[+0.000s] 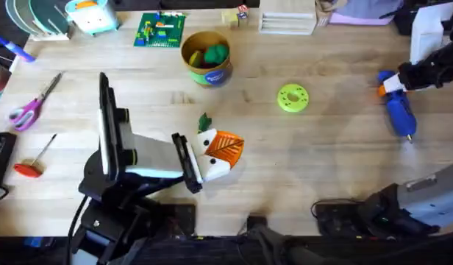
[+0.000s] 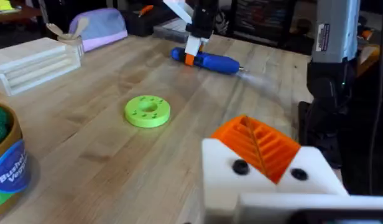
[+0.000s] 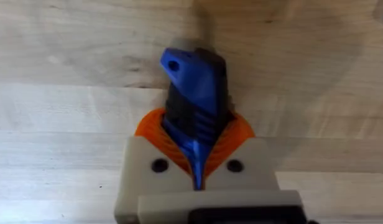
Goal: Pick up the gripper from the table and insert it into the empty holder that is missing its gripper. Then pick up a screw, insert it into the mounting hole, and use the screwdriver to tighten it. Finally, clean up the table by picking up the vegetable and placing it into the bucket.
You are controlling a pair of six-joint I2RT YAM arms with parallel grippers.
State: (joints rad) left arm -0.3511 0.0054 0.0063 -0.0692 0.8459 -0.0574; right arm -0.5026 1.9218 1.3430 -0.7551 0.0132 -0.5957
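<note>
Screwdriver (image 1: 398, 109) lies on the table (image 1: 322, 169) at the far right from overhead, the right hand (image 1: 392, 83) pinching its dark end, probably to lift it for tightening. The left hand (image 1: 220, 151) rests mid-table, just beside the vegetable (image 1: 204, 121); I cannot tell its state. The bucket (image 1: 207, 59) stands beyond. From the left wrist, the screwdriver lies far across the table. From the right wrist, orange pads (image 3: 151, 127) squeeze the blue body.
</note>
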